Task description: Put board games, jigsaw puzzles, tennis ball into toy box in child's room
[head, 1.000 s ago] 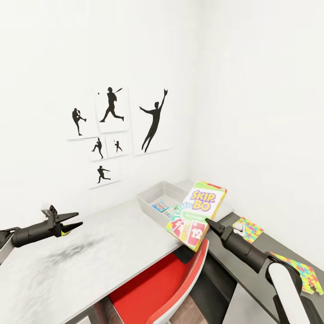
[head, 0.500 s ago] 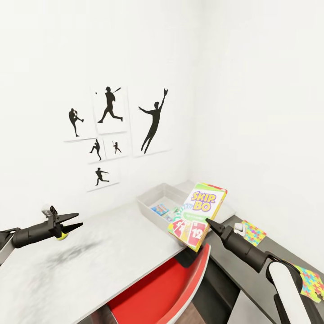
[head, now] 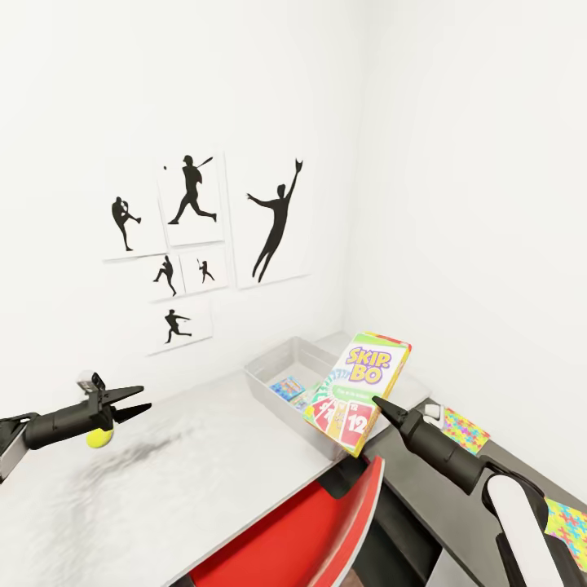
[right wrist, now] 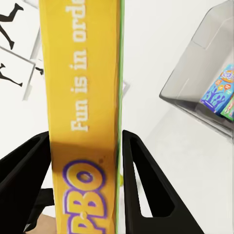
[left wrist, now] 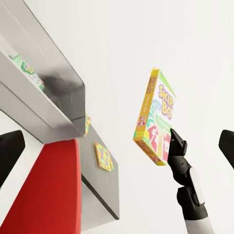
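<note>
Yellow-edged Skip-Bo box (head: pixel 357 391) pinched upright in my right fingers (head: pixel 377 400) short of the toy box (head: pixel 281 365), not yet over it; left fingers (head: pixel 137 400) spread over the tennis ball (head: pixel 99 438).

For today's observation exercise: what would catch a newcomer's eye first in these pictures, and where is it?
The bright Skip-Bo box, clamped by the right gripper, is held in the air at the near edge of the grey toy box. Black sports silhouettes hang on the white wall, and a tennis ball sits under the open left gripper.

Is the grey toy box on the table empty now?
No. The shallow pale grey toy box already holds a small blue game box; a green one lies beside it.
</note>
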Tool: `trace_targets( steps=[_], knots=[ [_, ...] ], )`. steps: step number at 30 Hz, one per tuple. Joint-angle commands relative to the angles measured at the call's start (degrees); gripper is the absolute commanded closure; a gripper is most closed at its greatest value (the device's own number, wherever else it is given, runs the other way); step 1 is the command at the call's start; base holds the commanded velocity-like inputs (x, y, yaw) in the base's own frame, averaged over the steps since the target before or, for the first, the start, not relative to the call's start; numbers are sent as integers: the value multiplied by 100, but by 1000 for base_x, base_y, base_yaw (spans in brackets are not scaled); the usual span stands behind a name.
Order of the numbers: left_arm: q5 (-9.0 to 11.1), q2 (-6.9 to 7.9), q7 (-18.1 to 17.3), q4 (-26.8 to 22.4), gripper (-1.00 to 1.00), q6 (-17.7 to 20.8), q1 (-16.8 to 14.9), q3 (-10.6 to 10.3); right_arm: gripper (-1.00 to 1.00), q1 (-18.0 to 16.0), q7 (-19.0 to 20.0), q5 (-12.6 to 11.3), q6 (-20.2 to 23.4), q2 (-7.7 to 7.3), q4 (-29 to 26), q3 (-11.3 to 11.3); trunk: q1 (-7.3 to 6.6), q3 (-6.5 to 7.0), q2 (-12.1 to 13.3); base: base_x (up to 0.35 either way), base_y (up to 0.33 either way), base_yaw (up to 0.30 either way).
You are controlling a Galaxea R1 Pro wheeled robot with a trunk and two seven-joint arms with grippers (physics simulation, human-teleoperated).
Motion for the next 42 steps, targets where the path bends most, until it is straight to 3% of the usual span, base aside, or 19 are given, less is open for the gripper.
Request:
trace_targets(
  steps=[1, 42],
  knots=[
    [-4, -4, -22, 0, -100, 59, -1, 1, 100, -3, 36, 6, 31, 0, 2, -11, 3, -3, -5, 65, -47, 0],
    [-4, -16, -22, 4, -100, 53, -1, 9, 100, -3, 47, -3, 33, 51, 2, -6, 3, -3, -5, 84, -16, 0]
  ],
)
